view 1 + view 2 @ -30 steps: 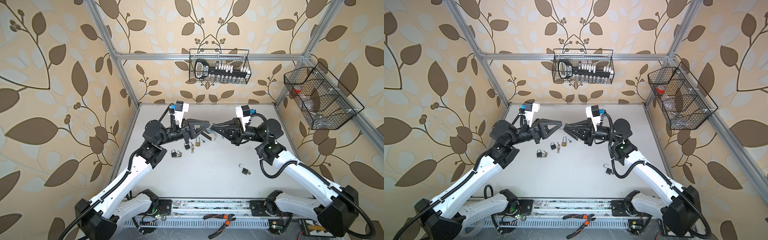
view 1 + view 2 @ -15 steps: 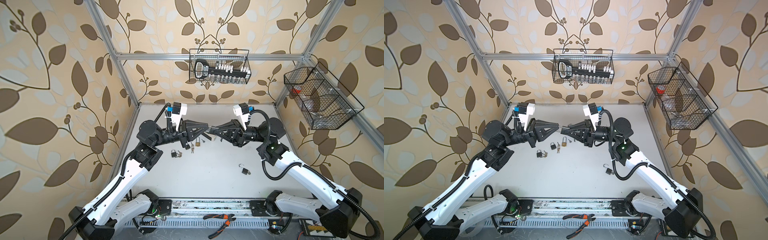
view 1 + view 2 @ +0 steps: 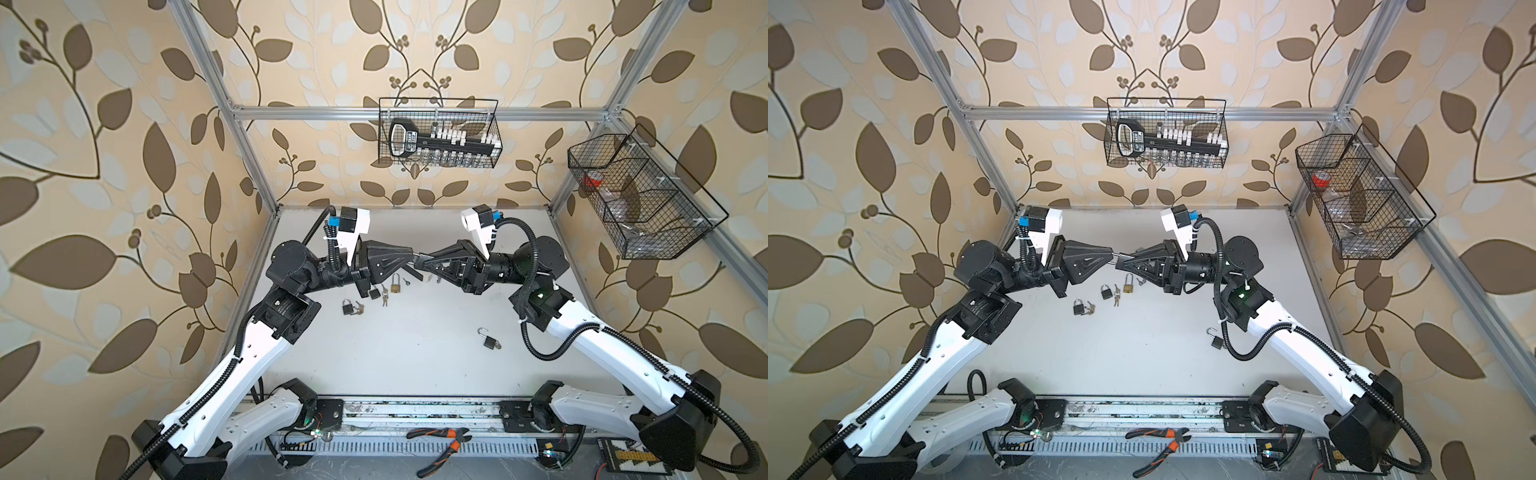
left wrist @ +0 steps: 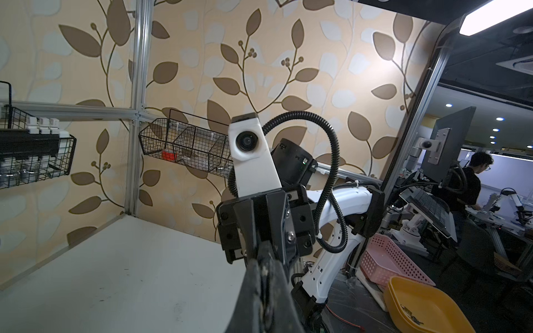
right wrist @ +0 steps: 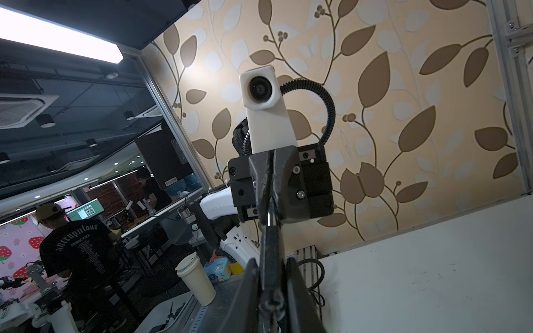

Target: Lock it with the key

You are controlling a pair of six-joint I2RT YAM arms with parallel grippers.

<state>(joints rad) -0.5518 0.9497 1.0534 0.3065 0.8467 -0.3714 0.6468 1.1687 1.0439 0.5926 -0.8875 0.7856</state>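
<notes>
- Left arm's elbow point(image 3: 291, 262) had swung out toward the left wall point(image 3: 124, 208) since a second before; the spot where the claws met barely budged.
- Writing: a guy's black tee point(image 5: 75, 245) outside the cage read something like "unscrupulous" in gothic letters. The label on the big black key-shaped thing point(image 3: 432, 143) in the wire basket point(image 3: 494, 158) was too small to read.
- Left claw point(image 3: 410, 254) was pinched nearly shut on a padlock's shackle, a thin silvery sliver poking from its tip, up in the air over the back of the white surface point(image 3: 415, 365).
- Right claw point(image 3: 420, 262) met it tip to tip, nearly closed on the padlock's dark flat body.
- Lying on the surface: a brass padlock point(image 3: 395, 284), a matte black padlock point(image 3: 347, 306) with loose keys point(image 3: 358, 308) beside it, and off to the right an open-shackle padlock point(image 3: 489, 341).
</notes>
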